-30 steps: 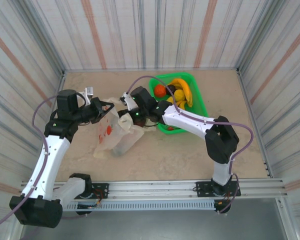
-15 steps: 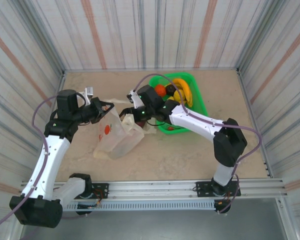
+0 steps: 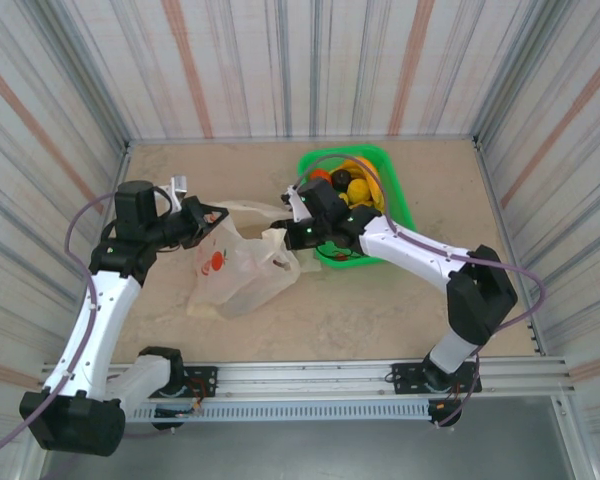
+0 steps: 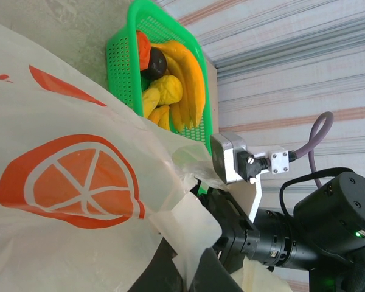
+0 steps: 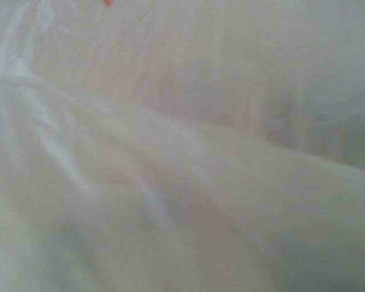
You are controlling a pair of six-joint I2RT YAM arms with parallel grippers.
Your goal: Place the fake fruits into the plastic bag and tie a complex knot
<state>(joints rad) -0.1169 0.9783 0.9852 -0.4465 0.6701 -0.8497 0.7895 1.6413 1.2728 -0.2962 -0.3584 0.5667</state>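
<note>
The plastic bag (image 3: 242, 270) lies slumped on the table, cream with orange fruit prints. My left gripper (image 3: 215, 215) is shut on a strip of the bag's upper left edge; in the left wrist view the film (image 4: 61, 152) runs down between its dark fingers (image 4: 170, 271). My right gripper (image 3: 298, 232) sits at the bag's right edge with film draped over its tip, and its black body (image 4: 237, 228) is uncovered. Blurred bag film (image 5: 182, 146) covers the right wrist view, hiding the jaws. The fake fruits (image 3: 355, 190), bananas (image 4: 185, 73) among them, lie in the green basket (image 3: 402, 210).
The green basket (image 4: 118, 67) stands just behind and to the right of the bag, close to my right forearm. Striped walls enclose the table on three sides. Bare tabletop lies in front of the bag and to the far right.
My right gripper has moved right, away from the left gripper and toward the basket, and the bag's right edge has spread out with it. The left arm has stayed still.
</note>
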